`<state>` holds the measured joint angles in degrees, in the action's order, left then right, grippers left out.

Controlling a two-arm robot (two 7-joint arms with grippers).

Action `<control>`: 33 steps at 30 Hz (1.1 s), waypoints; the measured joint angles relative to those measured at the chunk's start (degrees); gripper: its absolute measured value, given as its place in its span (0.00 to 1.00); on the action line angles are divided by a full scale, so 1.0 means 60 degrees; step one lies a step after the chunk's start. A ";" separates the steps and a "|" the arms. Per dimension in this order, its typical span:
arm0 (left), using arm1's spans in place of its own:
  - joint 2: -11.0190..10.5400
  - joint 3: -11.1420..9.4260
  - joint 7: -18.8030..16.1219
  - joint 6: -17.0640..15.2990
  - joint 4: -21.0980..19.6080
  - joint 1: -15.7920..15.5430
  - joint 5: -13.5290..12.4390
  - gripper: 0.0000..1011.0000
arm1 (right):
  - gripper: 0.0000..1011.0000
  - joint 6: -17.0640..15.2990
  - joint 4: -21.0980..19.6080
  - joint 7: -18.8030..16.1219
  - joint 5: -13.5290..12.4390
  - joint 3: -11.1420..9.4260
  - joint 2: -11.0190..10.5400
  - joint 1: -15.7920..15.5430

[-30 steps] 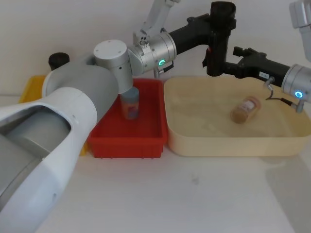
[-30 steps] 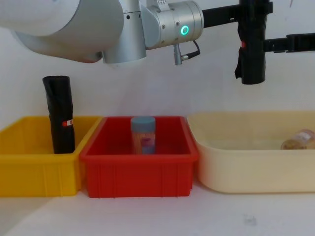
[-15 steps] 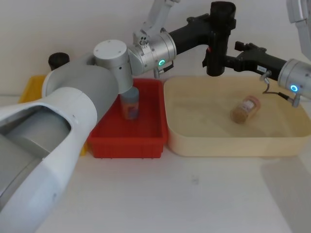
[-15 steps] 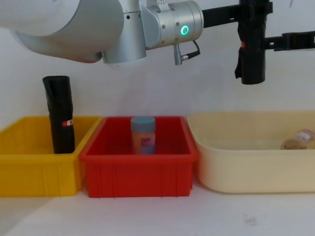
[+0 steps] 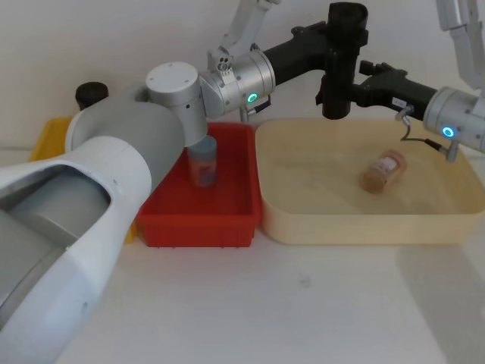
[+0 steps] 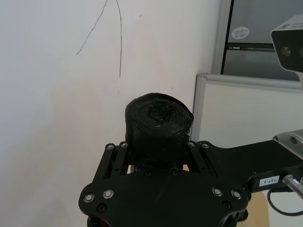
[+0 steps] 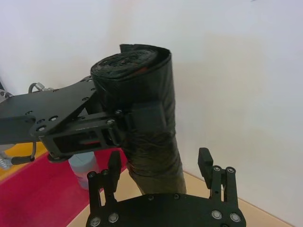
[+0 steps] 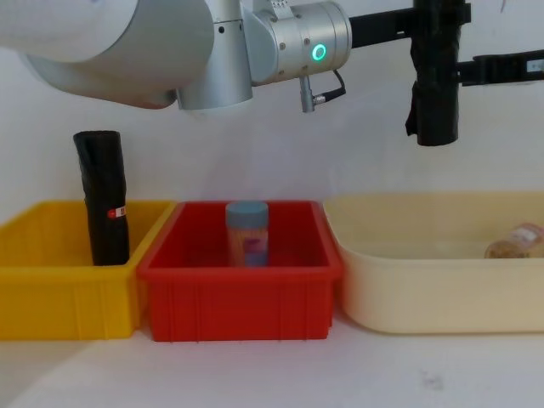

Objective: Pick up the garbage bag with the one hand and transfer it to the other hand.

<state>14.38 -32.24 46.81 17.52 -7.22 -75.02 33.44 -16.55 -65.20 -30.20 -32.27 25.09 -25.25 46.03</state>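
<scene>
Blue-lidded jar (image 8: 247, 233) upright in red bin (image 8: 240, 297).

Left arm (image 5: 114, 174): bulky links, silver-grey and white, round grey joint cap, green ring light (image 5: 251, 97) on the wrist, short cable loop and a metal plug under it. Black forearm section leads to a black left tool (image 6: 158, 158), flat plates with silver screws. Right arm (image 5: 455, 121): silver wrist, blue ring light (image 5: 448, 132), thin cable, black right tool (image 7: 161, 172) with small white label.

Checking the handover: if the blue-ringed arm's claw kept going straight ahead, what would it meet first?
Most likely the black plastic garbage bag roll, held upright by the left claw; the right claw is open just short of its lower part.
</scene>
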 joint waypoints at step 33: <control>0.0000 -0.0001 0.0001 0.0000 0.0000 0.0000 0.0000 0.47 | 0.62 0.0380 0.0600 0.0141 0.0352 0.0328 0.0625 0.0416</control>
<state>14.38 -32.25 46.82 17.52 -7.22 -75.02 33.44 -14.27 -61.60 -29.35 -30.15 27.06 -21.50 48.53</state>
